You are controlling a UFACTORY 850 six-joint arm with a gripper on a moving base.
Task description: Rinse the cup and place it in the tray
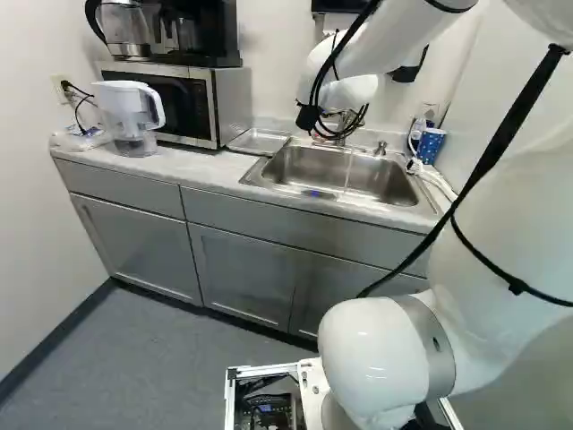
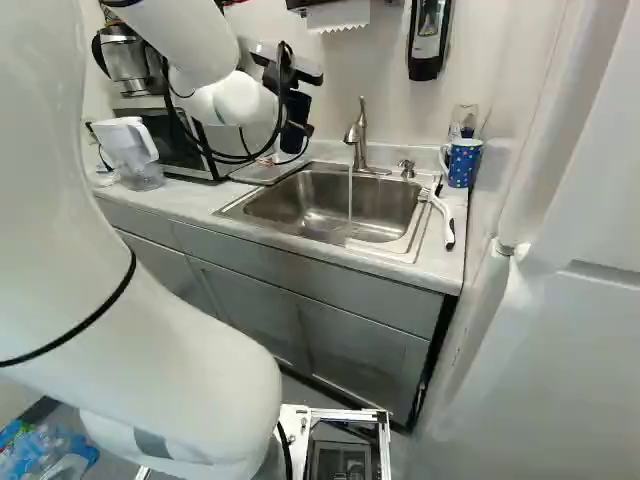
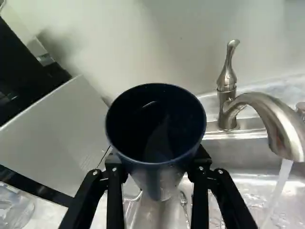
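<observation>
In the right base view my gripper [image 2: 288, 72] is raised beyond the sink's left end, with the dark cup [image 2: 297, 108] at its fingers. The wrist view shows the gripper [image 3: 158, 167] shut on the dark blue cup [image 3: 157, 164], one finger on each side. The cup's open mouth faces the camera. Beside the cup, water runs from the faucet [image 3: 271, 114] into the sink [image 3: 248, 191]; the stream does not touch the cup. A shallow tray [image 1: 260, 141] lies on the counter between microwave and sink, partly hidden by the arm in the right base view.
The microwave [image 1: 201, 98] carries a coffee maker [image 1: 192, 31], with a water pitcher [image 1: 130, 116] beside it. A blue patterned mug [image 2: 462, 162] and a white-handled brush [image 2: 441, 215] are right of the sink. A soap dispenser [image 2: 428, 40] hangs on the wall. Cabinets [image 1: 242, 269] stand ahead of the base.
</observation>
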